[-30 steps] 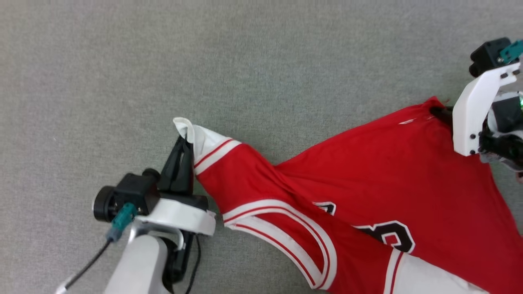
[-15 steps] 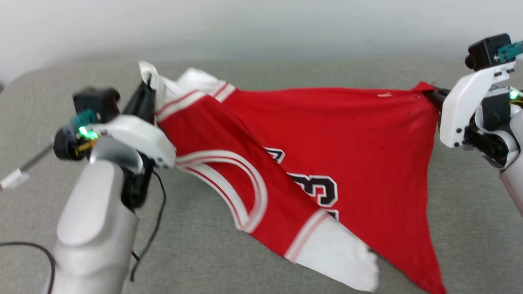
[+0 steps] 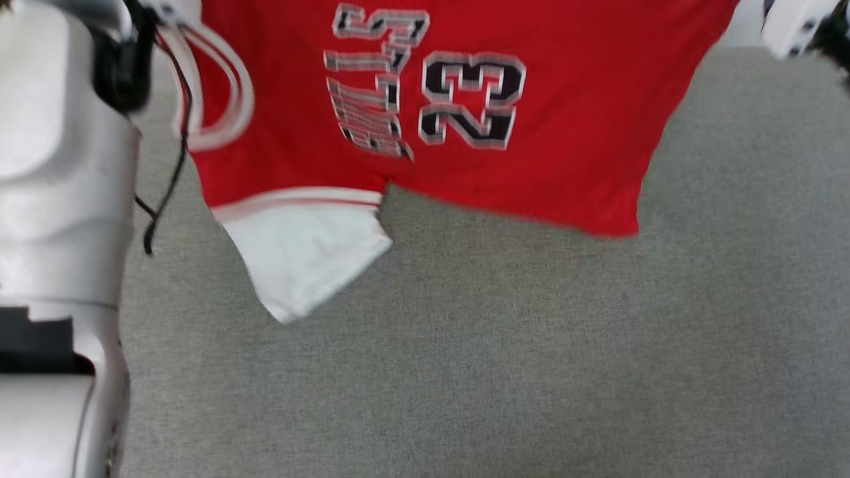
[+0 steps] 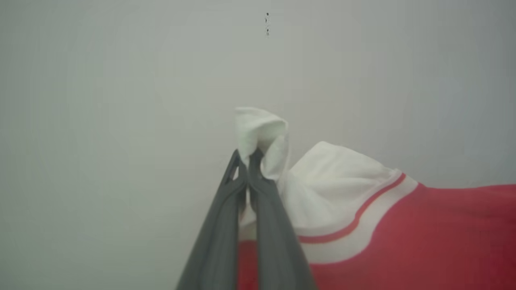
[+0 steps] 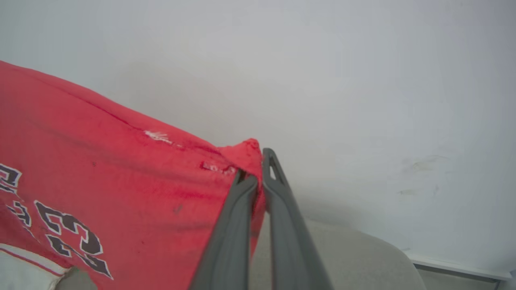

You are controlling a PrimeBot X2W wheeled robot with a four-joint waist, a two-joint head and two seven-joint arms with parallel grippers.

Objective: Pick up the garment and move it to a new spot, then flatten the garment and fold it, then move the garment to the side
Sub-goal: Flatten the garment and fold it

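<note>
Garment [image 3: 564, 99] hangs spread between both pairs of fingers, printed face toward the head camera. The left fingers [image 4: 219, 229] are pressed together on a white sleeve tip, which bunches just above their ends, and the red body runs off to their right. The right fingers [image 5: 236, 229] are clamped on a red corner. One second ago it lay on the grey surface [image 3: 531, 372]; now it is raised, with the other white sleeve [image 3: 305, 265] hanging lowest.
</note>
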